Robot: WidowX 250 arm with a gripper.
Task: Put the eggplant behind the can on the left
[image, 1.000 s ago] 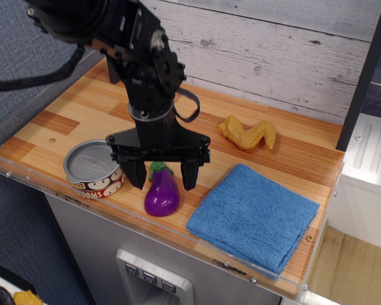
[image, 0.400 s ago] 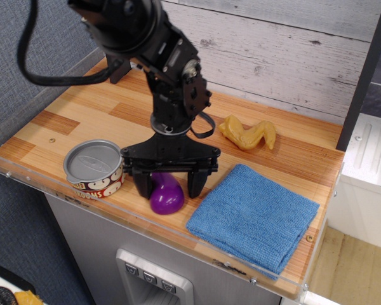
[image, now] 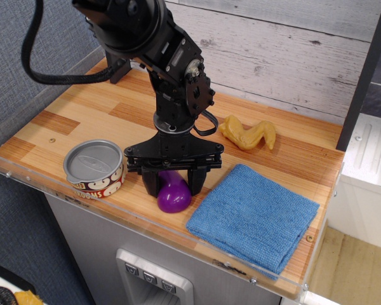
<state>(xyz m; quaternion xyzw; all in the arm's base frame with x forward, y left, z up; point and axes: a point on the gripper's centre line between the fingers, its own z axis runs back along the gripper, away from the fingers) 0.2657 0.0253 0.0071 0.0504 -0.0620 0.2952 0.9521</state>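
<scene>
Gripper point(image: 174, 185) low over the eggplant point(image: 174, 197), fingers straddling it, seemingly closing for a grasp; firm grip unclear. Can point(image: 94, 168) sits left; the target spot beyond it looks free.

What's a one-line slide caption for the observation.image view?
Gripper straddles the purple eggplant near the table's front edge, between the can and blue cloth.

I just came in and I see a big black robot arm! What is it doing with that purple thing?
The robot arm has its gripper down around the purple toy eggplant, one finger on each side, ready to grab it. The eggplant sits at the front of the wooden table, between the can and the blue cloth. A yellow toy lies further back. The eggplant hasn't gone behind the can yet.
</scene>
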